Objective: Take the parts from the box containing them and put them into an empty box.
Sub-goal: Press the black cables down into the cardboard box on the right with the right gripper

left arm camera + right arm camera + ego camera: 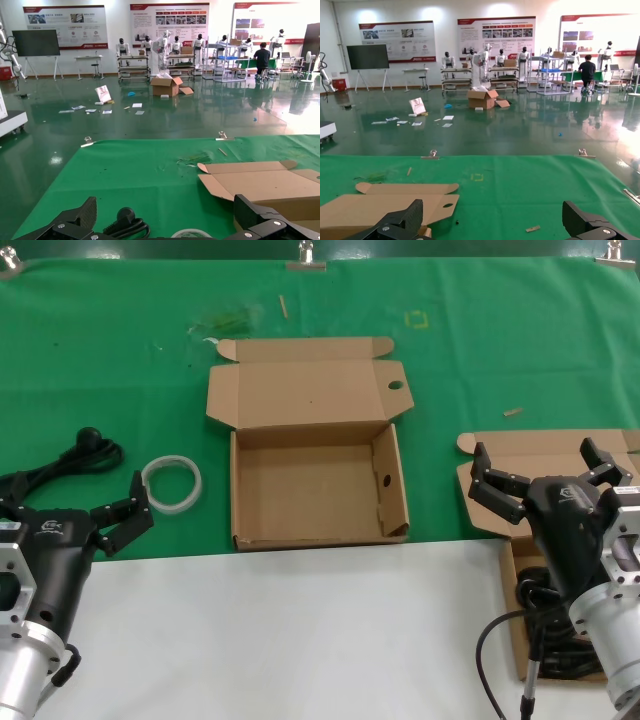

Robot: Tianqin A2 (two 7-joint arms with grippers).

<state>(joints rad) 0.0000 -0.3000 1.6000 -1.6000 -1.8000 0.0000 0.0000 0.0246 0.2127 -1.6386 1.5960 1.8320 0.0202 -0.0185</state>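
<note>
The empty box stands open at the middle of the green mat, its lid folded back with a round hole in one tab. The box containing the parts sits at the right edge, and black cable bundles show inside it. My right gripper hovers open over that box and hides much of it; its fingers hold nothing. My left gripper hangs open at the left edge. Just beyond it another black cable bundle lies on the mat.
A white ring of tubing lies on the mat between the left cable and the empty box. Small scraps dot the far mat. The near table surface is white. The mat's far edge is clamped.
</note>
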